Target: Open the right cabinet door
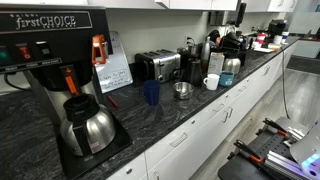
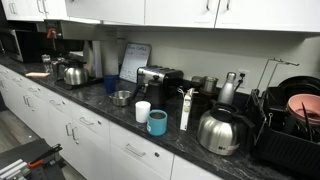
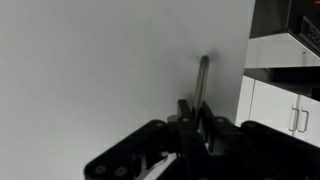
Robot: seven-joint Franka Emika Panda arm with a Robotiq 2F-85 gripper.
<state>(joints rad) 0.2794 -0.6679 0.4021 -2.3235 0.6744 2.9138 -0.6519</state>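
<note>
Cabinet door [image 3: 100, 70], plain white and flat, fills the wrist view to the left of and above the fingers [image 3: 187, 115] as the gripper [image 3: 197, 108] holds its handle [image 3: 203, 75]. We see the slim metal bar standing upright just above the fingertips, near the door's right edge, with its lower end running down between them. The two dark fingers are drawn together and clamped on that lower end. The gripper's black body spreads below the fingers across the bottom of the frame. To the right of the fingers, past the door's edge, stand neighbouring white cabinets [image 3: 275, 105], one with a small bar pull [image 3: 293, 118]. Higher up on that side we see a dark opening [image 3: 285, 20]. Both exterior views show a long kitchen counter [image 1: 170, 115] of dark stone, and we cannot tell where it lies relative to the fingers. In an exterior view a black coffee maker [image 1: 50, 60] stands over a steel carafe [image 1: 88, 125]. Farther along the counter are a blue cup [image 1: 151, 92], a metal bowl [image 1: 182, 90], a toaster [image 1: 157, 66] and a white mug [image 1: 212, 82]. In an exterior view a teal cup [image 2: 157, 122] stands just beside a white cup [image 2: 143, 111]. A steel kettle [image 2: 220, 130] and a black dish rack [image 2: 295, 125] are near them, under a row of white wall cabinets [image 2: 180, 12].
</note>
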